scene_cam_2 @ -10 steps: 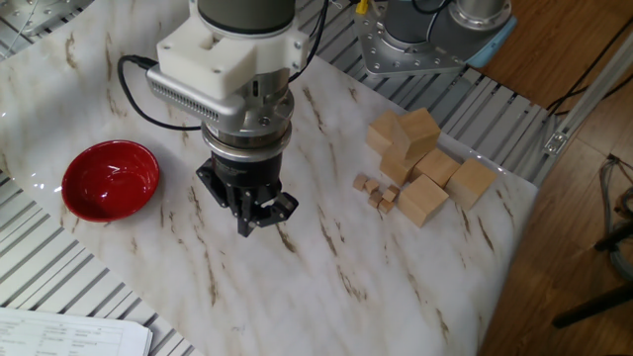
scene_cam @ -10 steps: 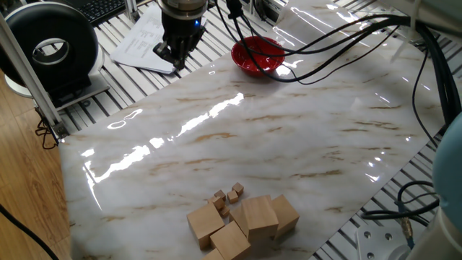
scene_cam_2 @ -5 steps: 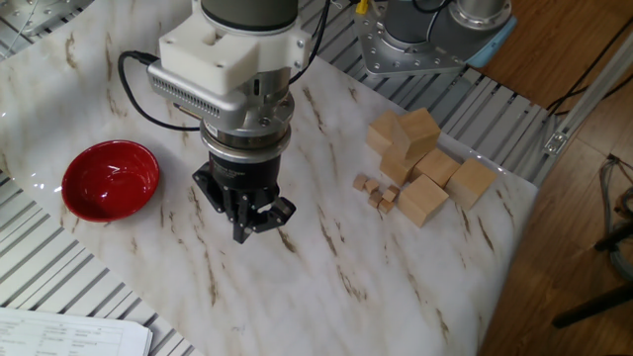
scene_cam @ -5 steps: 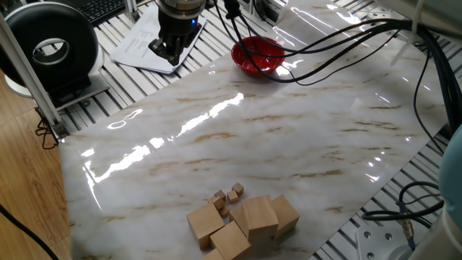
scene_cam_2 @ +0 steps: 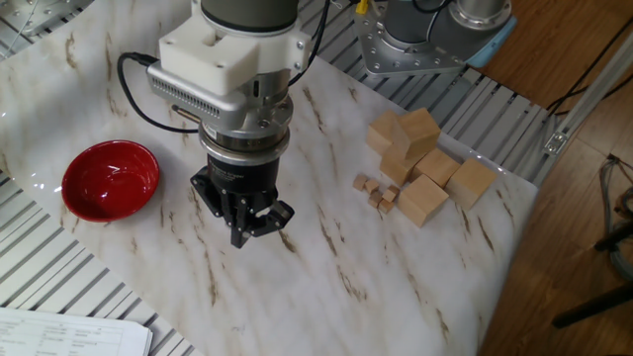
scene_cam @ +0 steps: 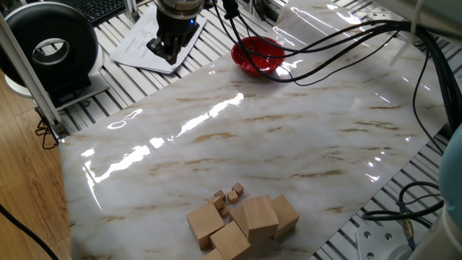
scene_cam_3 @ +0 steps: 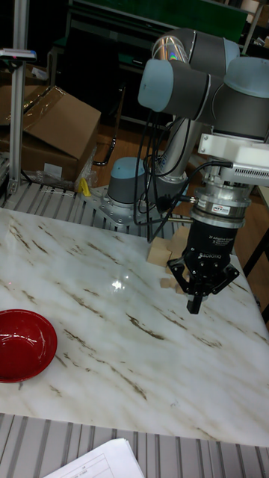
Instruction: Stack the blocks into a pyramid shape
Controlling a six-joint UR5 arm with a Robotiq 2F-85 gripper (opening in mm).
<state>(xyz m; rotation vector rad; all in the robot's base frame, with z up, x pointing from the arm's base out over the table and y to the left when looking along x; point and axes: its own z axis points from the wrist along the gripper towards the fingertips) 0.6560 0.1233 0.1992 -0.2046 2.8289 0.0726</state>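
Note:
Several large tan wooden blocks [scene_cam: 242, 220] lie in a loose cluster near one edge of the marble table [scene_cam: 289, 130], one resting higher than the rest. The other fixed view shows the blocks [scene_cam_2: 422, 163] by the arm's base. In the tall view the arm hides most of the blocks [scene_cam_3: 159, 254]. No stepped pyramid stands. My gripper [scene_cam_2: 245, 233] hangs above the middle of the table, well apart from the blocks, fingers together and holding nothing. It appears as the gripper [scene_cam: 166, 52] at the far side in one view, and pointing down as the gripper [scene_cam_3: 196, 303] in the tall view.
A few tiny wooden cubes [scene_cam_2: 378, 192] lie beside the large ones. A red bowl [scene_cam_2: 109, 178] sits toward the opposite end. Black cables [scene_cam: 339, 36] trail over the table's far part. Papers [scene_cam: 144, 40] and a black round device [scene_cam: 50, 47] lie off the marble.
The gripper has drifted a short way farther from the blocks. The blocks and bowl have not moved.

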